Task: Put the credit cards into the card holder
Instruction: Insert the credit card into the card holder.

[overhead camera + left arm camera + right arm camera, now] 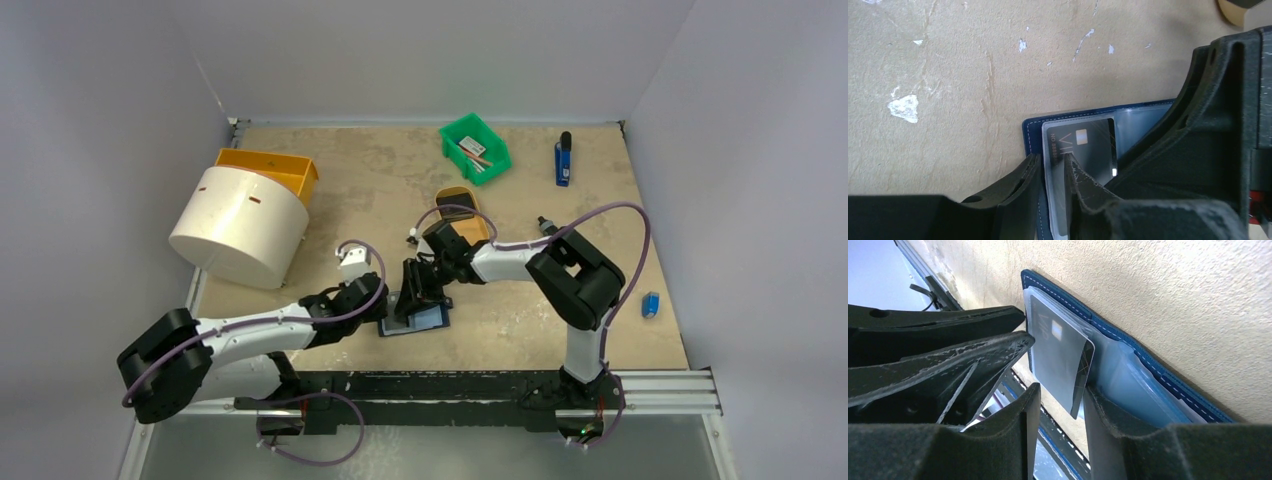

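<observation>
The navy card holder (428,321) lies open on the table near the front, pale blue lining up. A dark credit card (1090,142) with a chip sits partly in its clear sleeve, one end sticking out (1058,357). My left gripper (1053,162) is slightly open at the holder's sleeved edge (1034,131) and comes in from the left (386,312). My right gripper (1062,390) is open just above the holder (415,292). The card's free corner hangs between its fingers and rests against the right finger (1103,425). The holder's stitched edge (1158,375) runs behind.
A white drum (240,225) and an orange bin (272,170) stand at the back left. A green bin (475,148) and a blue pen-like object (563,160) are at the back. A tan oval tray (466,208) is behind the right gripper. A small blue item (651,305) lies at the right.
</observation>
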Controlling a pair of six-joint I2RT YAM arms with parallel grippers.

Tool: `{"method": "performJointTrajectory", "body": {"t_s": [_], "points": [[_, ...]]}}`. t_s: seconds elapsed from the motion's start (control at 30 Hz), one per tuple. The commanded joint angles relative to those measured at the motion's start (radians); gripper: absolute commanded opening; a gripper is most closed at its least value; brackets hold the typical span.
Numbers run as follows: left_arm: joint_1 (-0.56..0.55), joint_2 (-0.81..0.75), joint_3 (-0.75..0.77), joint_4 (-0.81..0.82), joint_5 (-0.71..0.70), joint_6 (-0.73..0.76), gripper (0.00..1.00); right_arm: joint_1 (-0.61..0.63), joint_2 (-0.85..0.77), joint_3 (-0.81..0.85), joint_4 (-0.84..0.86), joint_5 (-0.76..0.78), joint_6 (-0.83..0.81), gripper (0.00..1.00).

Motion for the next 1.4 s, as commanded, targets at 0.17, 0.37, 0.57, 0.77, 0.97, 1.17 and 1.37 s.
{"method": "performJointTrajectory", "body": {"t_s": [0.17,0.37,0.57,0.77,0.97,1.17,1.37], "points": [[0.001,-0.089,0.06,-0.101,-0.051,0.024,0.33,0.007,-0.105,0.058,-0.191,0.107,-0.077,0.47],[0.001,-0.105,0.116,-0.13,-0.059,0.038,0.35,0.006,-0.192,0.044,-0.273,0.187,-0.099,0.49],[0.001,-0.122,0.164,-0.127,-0.056,0.061,0.35,0.004,-0.34,0.029,-0.34,0.464,-0.134,0.45],[0.001,-0.198,0.167,-0.072,-0.063,0.099,0.36,-0.09,-0.613,-0.16,-0.143,0.699,-0.143,0.45],[0.0,-0.273,0.15,-0.02,-0.113,0.094,0.36,-0.229,-0.576,-0.077,-0.12,0.674,-0.057,0.46],[0.0,-0.286,0.137,-0.02,-0.134,0.068,0.38,-0.288,-0.434,-0.007,-0.098,0.785,0.316,0.6],[0.001,-0.286,0.135,-0.045,-0.132,0.048,0.39,-0.292,-0.293,0.021,-0.027,0.865,0.592,0.61]]}}
